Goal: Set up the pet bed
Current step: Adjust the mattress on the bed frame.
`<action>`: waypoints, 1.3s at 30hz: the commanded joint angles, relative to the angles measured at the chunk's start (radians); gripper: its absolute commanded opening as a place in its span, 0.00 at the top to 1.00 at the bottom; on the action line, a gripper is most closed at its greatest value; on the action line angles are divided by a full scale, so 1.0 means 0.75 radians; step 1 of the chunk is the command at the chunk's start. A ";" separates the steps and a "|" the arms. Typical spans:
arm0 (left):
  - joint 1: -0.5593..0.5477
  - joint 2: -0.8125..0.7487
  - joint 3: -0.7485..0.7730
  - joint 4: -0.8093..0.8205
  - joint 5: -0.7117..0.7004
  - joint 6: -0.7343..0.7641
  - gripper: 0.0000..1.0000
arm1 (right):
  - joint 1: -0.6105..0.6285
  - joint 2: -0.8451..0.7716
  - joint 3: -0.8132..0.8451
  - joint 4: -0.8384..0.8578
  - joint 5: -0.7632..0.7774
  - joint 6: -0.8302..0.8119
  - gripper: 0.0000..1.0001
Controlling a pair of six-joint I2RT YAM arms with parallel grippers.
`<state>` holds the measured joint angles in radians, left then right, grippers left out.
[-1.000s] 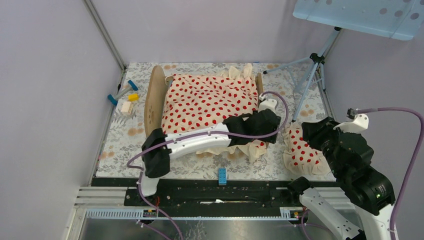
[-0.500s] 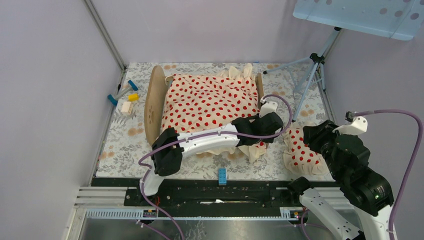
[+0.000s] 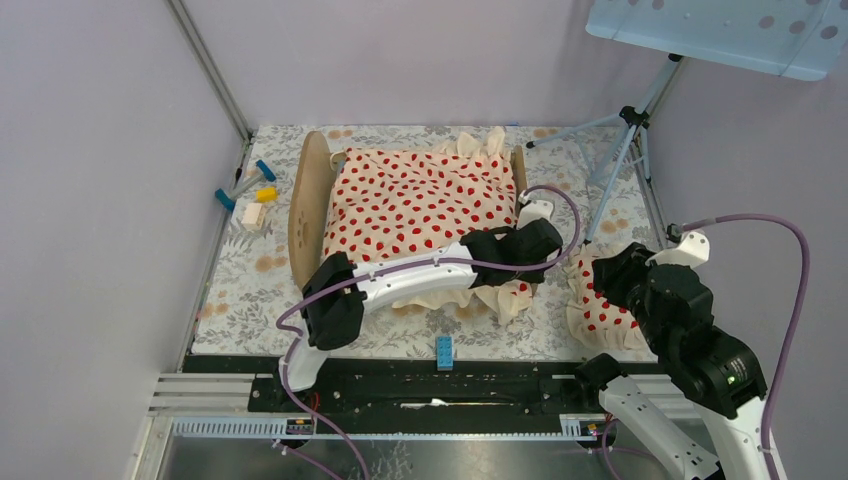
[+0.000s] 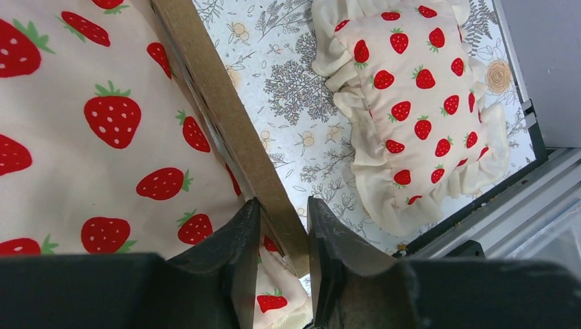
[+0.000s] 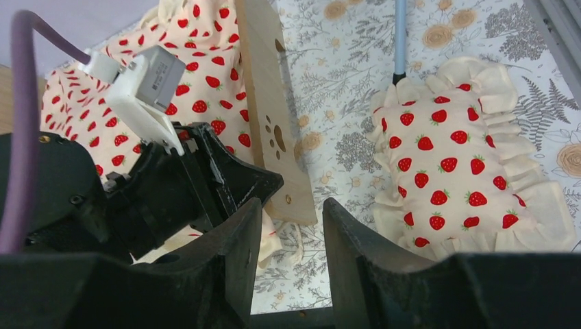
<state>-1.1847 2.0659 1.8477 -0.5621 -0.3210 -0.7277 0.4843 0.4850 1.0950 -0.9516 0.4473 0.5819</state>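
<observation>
The pet bed stands mid-mat, a light-wood frame under a cream strawberry blanket that hides the mattress. My left gripper sits at the near corner of the bed's right end board. In the left wrist view that gripper has its jaws shut on the board, one finger on each face. The ruffled pillow lies on the mat right of the bed. My right gripper hangs open above bare mat between the end board and the pillow, holding nothing.
A tripod stands at the back right under a pale blue panel. Small toy pieces lie at the mat's left edge. A blue block sits on the near rail. Walls close in on both sides.
My left gripper's jaws have narrowed onto the bed's right end board. My right arm has lowered a little.
</observation>
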 commanded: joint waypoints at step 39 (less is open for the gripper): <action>0.163 -0.199 -0.226 -0.350 -0.272 0.132 1.00 | 0.009 0.015 -0.379 0.325 -0.268 0.080 0.48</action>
<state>-1.1019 1.9461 1.6226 -0.7044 -0.5194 -0.6918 0.4843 0.4953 0.8673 -0.8165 0.2981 0.6121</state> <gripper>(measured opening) 0.242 0.515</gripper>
